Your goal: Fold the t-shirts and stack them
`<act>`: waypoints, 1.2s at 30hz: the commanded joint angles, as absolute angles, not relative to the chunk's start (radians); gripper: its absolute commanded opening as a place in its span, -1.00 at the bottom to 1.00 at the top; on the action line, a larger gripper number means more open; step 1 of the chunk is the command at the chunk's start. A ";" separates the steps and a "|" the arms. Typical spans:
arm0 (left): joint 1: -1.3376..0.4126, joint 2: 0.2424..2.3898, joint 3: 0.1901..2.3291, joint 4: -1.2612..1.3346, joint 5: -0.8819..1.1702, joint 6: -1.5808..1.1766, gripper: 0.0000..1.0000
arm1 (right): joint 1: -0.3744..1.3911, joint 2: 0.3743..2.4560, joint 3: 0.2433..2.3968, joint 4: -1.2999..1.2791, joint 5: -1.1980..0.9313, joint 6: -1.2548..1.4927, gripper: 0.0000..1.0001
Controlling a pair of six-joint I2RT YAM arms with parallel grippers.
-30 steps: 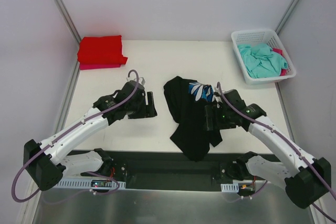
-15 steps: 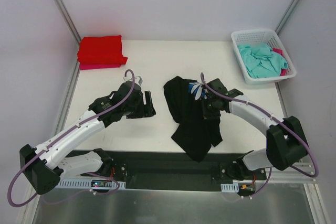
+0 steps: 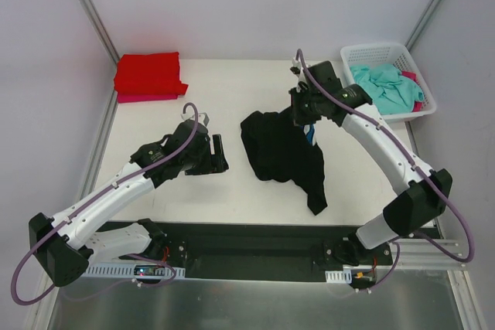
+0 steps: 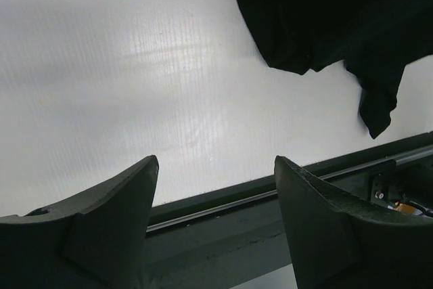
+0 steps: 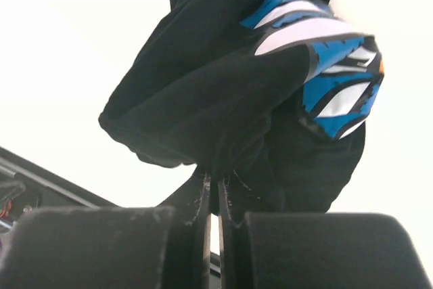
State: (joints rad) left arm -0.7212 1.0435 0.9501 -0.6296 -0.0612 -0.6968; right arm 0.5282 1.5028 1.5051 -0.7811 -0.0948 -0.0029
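Observation:
The black t-shirt [image 3: 285, 152] with a blue and white print [image 5: 325, 52] hangs from my right gripper [image 3: 302, 117], which is shut on a pinch of its cloth [image 5: 223, 160] and lifted over the table's middle. Its lower part trails on the table toward the front [image 3: 315, 199]. My left gripper [image 3: 220, 154] hovers open to the left of the shirt, with nothing between its fingers [image 4: 101, 201]; the shirt's edge [image 4: 318, 25] shows at the top right of the left wrist view. A folded red t-shirt [image 3: 148, 73] lies on a pink one [image 3: 147, 98] at the back left. A teal t-shirt [image 3: 384, 87] fills the basket.
The white mesh basket [image 3: 370, 53] stands at the back right, with a bit of pink cloth [image 3: 411, 79] beside the teal one. The table's dark front rail [image 4: 270, 194] lies some way in front of the left gripper's fingers. Grey walls enclose the table on three sides.
My right gripper closed on the black shirt and rose toward the back, pulling the cloth up and drawing its front edge back. The left arm hardly moved.

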 commanded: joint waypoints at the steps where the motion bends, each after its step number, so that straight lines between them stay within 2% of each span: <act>1: -0.729 1.026 0.965 -0.637 -0.067 -0.703 0.39 | 0.523 1.618 1.624 -0.861 -0.022 -0.084 -0.98; 10: -0.729 0.986 0.966 -0.670 -0.080 -0.698 0.39 | 0.494 1.897 1.798 -0.767 -0.087 -0.086 -0.96; 11: -0.729 0.983 0.968 -0.675 -0.078 -0.699 0.39 | 0.494 1.914 1.802 -0.753 -0.089 -0.090 -0.75; 13: -0.729 0.979 0.969 -0.681 -0.081 -0.698 0.40 | 0.495 1.911 1.795 -0.707 -0.060 -0.095 -0.55; 15: -0.730 0.973 0.966 -0.689 -0.084 -0.695 0.40 | 0.495 1.870 1.784 -0.696 -0.023 -0.106 -0.23; 16: -0.729 0.971 0.962 -0.690 -0.087 -0.695 0.39 | 0.502 1.838 1.749 -0.684 -0.009 -0.110 0.13; 19: -0.730 0.973 0.943 -0.687 -0.087 -0.699 0.40 | 0.523 1.688 1.674 -0.670 0.057 -0.130 0.26; 25: -0.730 1.011 0.943 -0.669 -0.068 -0.700 0.38 | 0.578 1.317 1.376 -0.666 0.127 -0.123 0.26; 28: -0.729 1.011 0.937 -0.657 -0.084 -0.690 0.38 | 0.610 1.191 1.260 -0.689 0.150 -0.141 0.20; 32: -0.730 0.983 0.902 -0.627 -0.164 -0.675 0.38 | 0.686 1.137 1.155 -0.745 0.282 -0.186 0.16; 36: -0.730 0.957 0.865 -0.592 -0.206 -0.669 0.38 | 0.771 1.137 1.060 -0.759 0.385 -0.181 0.04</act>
State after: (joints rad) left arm -0.7212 0.9977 0.8948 -0.6434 -0.1329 -0.6910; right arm 0.7055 1.1027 1.1423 -0.7128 0.2325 -0.1547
